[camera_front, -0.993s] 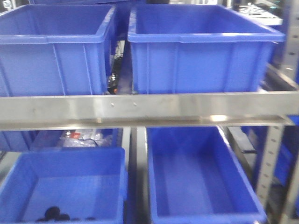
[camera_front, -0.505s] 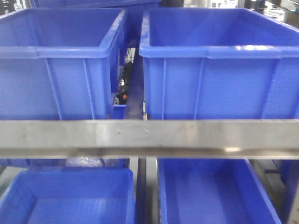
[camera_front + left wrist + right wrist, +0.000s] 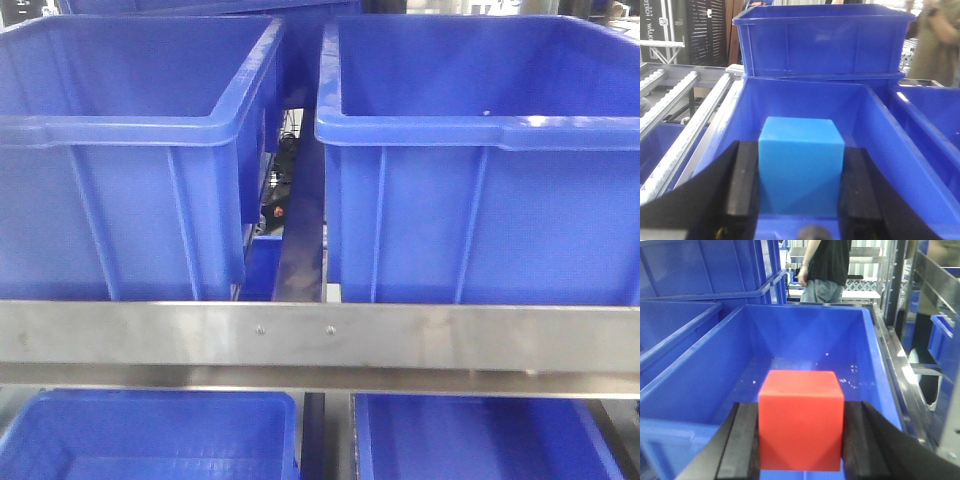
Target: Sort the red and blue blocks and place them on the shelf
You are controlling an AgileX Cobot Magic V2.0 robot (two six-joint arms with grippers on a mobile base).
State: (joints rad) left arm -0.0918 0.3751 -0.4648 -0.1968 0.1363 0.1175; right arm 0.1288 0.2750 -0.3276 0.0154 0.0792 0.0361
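**Both Blocks Gripped Above the Bins**

A metal shelf (image 3: 600, 345) is filling the front view, and its brushed-steel front rail (image 3: 320, 335) is running level across the frame with two small screws near its middle. Just above the rail, a left bin (image 3: 120, 200) and a right bin (image 3: 480, 220), both large and blue, are standing side by side with a narrow gap between them. Below the rail, the rims of two lower bins (image 3: 150, 435) are showing.

The left end effector (image 3: 800, 175) is gripping the blue block (image 3: 801, 165). Its dark pads (image 3: 742, 185) are pressing both side faces. The block is hanging upright above the inside of an open blue bin (image 3: 875, 130), with a stacked bin (image 3: 822, 45) behind and roller tracks (image 3: 685, 130) to its left.

The right end effector (image 3: 800, 435) is clamping the red block (image 3: 801, 420) in the same way, upright between its pads (image 3: 742, 440), above the inside of a deep blue bin (image 3: 715, 370). A person (image 3: 827, 265) is standing beyond that bin.

Neither wrist view is showing how far the blocks are sitting from the front rail.
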